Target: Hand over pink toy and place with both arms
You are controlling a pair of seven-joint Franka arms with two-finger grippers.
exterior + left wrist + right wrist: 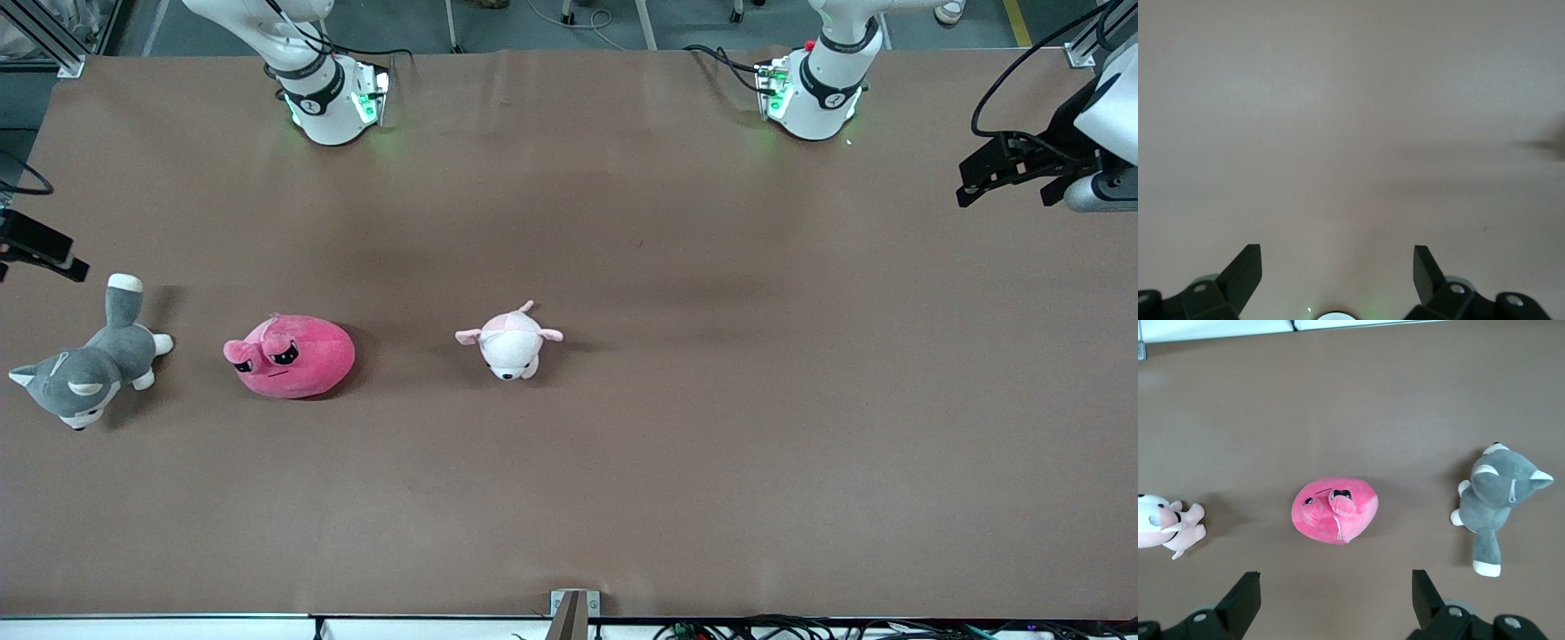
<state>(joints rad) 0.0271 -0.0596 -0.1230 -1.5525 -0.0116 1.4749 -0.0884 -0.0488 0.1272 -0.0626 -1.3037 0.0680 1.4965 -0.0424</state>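
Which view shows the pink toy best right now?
The right wrist view: the pink toy lies whole and large ahead of the open right gripper. The front view shows it smaller; the left wrist view shows only bare table.

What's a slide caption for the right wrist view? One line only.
Open right pincer hovers over the pink toy, with a grey dog plush and pale pink plush beside it.

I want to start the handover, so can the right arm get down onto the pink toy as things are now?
Probably yes. The right gripper hangs over the table with jaws open, the pink toy lies bare below with nothing on it, and the grey dog and pale pink plush lie apart from it.
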